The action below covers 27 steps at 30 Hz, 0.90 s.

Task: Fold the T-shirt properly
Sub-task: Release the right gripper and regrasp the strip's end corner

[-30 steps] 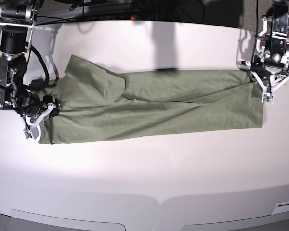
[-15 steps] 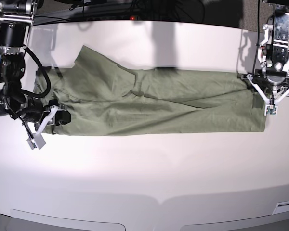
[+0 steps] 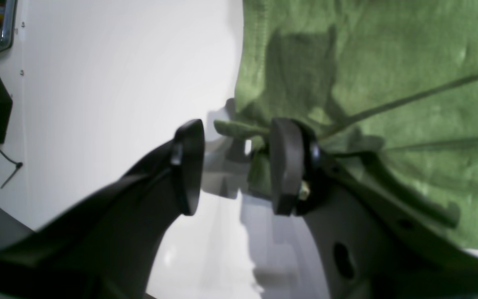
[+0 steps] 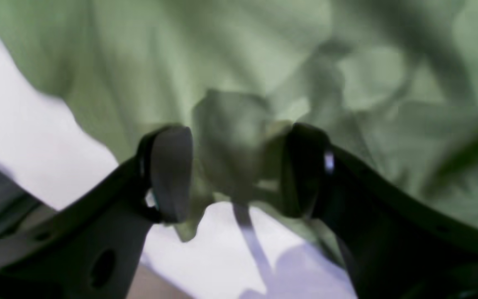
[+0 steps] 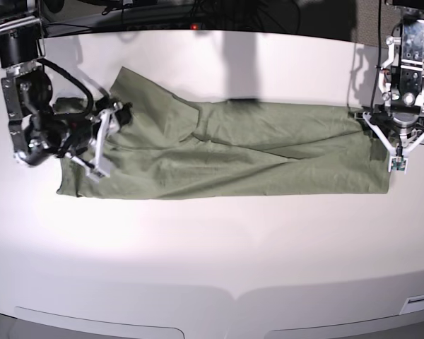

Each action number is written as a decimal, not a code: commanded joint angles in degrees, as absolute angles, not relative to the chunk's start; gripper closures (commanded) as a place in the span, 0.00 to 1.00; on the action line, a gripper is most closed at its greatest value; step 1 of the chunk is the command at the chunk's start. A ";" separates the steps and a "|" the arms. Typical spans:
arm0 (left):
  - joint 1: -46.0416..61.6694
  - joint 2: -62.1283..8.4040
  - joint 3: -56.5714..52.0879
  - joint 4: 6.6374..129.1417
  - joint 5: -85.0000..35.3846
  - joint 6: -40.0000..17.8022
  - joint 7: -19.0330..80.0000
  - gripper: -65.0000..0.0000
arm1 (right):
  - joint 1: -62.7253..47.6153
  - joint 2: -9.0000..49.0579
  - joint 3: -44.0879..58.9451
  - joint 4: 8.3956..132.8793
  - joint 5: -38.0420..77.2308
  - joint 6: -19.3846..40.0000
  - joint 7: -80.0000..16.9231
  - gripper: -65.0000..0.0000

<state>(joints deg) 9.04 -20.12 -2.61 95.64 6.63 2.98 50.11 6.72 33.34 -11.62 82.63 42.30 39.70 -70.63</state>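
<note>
White table [image 5: 219, 240], bearing sage-green T-shirt [image 5: 254, 155] stretched long between both pincers. Right gripper [image 5: 102, 141] bent inward above the sleeve end, jaws parted, cloth loose between. Left gripper [image 5: 396, 138] pointing down at the hem corner, jaws apart, hem fold [image 3: 239, 128] between, grip unclear.

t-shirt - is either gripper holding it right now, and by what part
Neither grips the wrinkled sage-green cotton T-shirt. The left gripper stands open at its hem edge; the right gripper stands open over its other end.
</note>
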 commanded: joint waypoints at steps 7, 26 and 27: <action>8.38 -20.80 -2.96 96.55 7.46 3.49 49.39 0.61 | 7.81 36.12 -22.50 92.40 38.54 40.00 -72.38 0.42; 8.51 -20.62 -2.94 96.53 5.26 3.44 49.60 0.61 | -0.21 37.65 -27.79 109.34 43.90 40.00 -80.00 0.42; 8.51 -20.69 -2.96 96.53 4.91 3.44 49.63 0.61 | -0.19 38.15 -29.08 109.34 42.50 40.00 -80.00 0.42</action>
<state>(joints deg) 9.17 -19.99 -2.61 95.64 4.43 2.98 50.13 -1.15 37.41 -29.65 108.40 42.13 39.77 -79.92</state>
